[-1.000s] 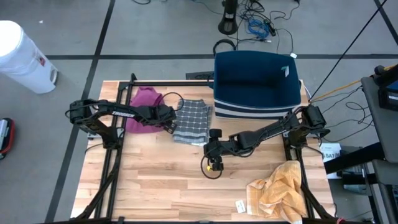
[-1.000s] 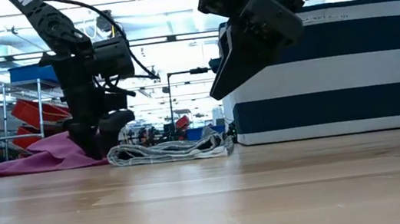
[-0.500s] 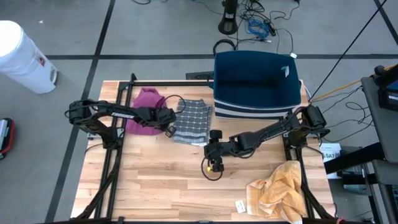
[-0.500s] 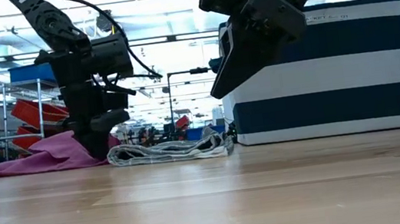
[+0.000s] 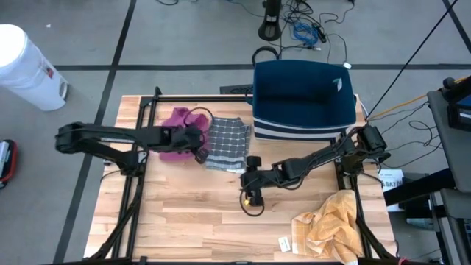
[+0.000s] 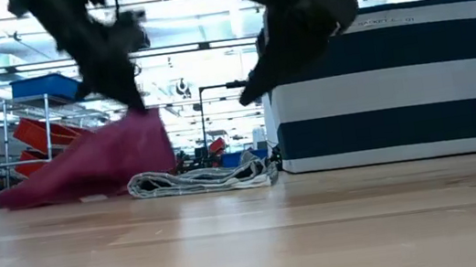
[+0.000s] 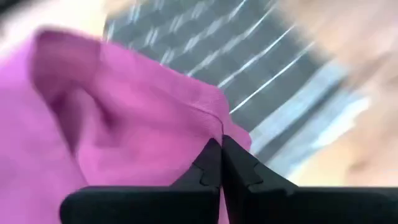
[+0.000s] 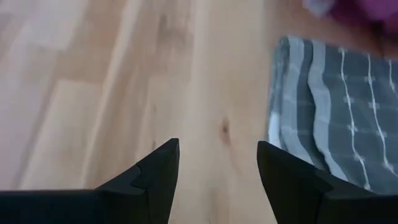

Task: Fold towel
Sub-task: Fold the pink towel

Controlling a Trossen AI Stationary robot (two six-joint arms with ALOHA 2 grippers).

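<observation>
Magenta towel (image 5: 174, 135) bunched and creased at the table's (image 5: 184, 221) far left, just beside a folded grey plaid towel (image 5: 227, 141); one edge lifted clear of the wood in the low view, draping down in a slope. Left gripper (image 7: 221, 163) clenched on that raised edge of pink cloth, fingertips pressed together. Right gripper (image 8: 217, 163) hovering above bare wood near the table's middle, fingers spread, grasping nothing. Crumpled yellow towel (image 5: 327, 228) at the near right corner, navy striped bin (image 5: 303, 96) at the far side. Left arm blurred in the low view; pink cloth's far side hidden behind the arm
</observation>
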